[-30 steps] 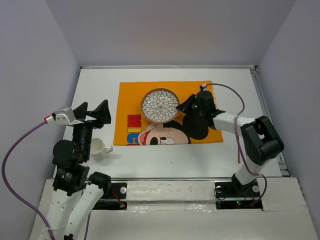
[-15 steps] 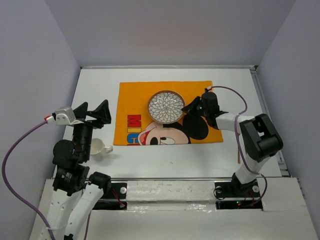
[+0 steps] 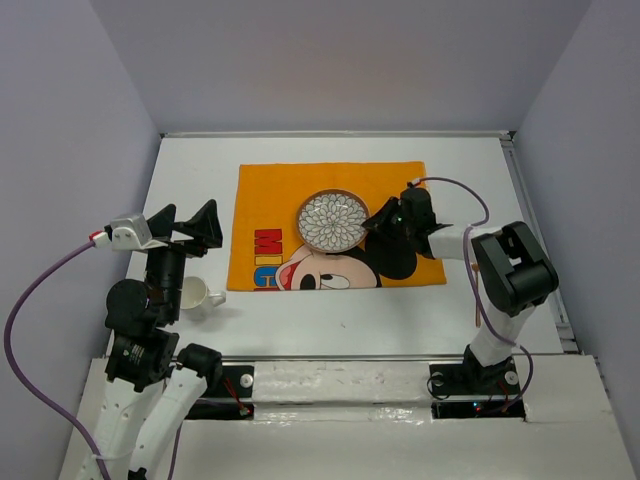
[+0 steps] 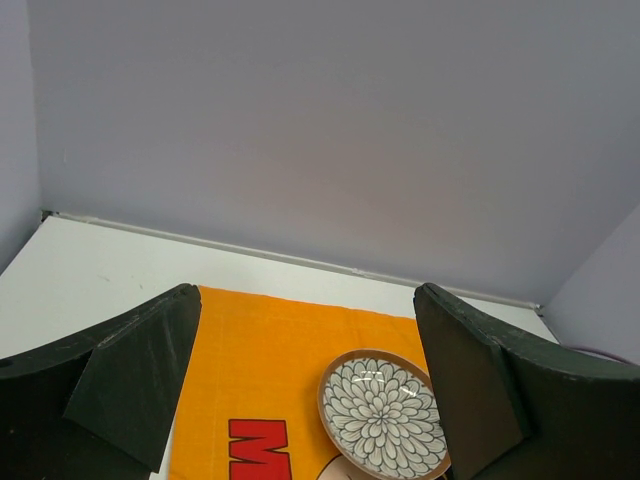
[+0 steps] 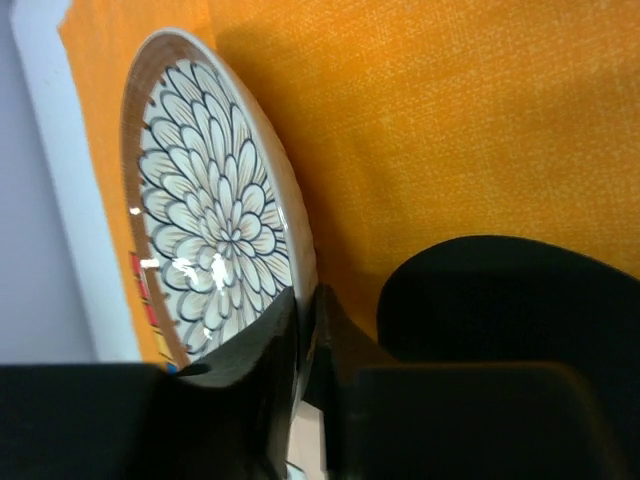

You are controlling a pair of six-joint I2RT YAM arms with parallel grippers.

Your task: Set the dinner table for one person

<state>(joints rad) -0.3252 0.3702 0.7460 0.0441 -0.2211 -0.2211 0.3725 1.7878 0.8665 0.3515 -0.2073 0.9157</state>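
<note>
The right gripper (image 3: pixel 371 219) was opening at the near rim of the flower-patterned plate (image 3: pixel 332 220). One finger (image 5: pixel 255 360) was at the patterned face and the other at the outer side. The plate stretched ahead of the fingertips, over the orange placemat (image 3: pixel 268 190). The placemat lay on the white dinner table (image 3: pixel 190 170), which spread beneath both pairs of fingers. The left gripper (image 3: pixel 185 221) held its fingers wide apart, gripping nothing. A white mug (image 3: pixel 197 294) stood on the table behind them.

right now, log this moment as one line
right pincer: opening at plate rim | plate: over orange placemat | left pincer: open, clear of mug
</note>
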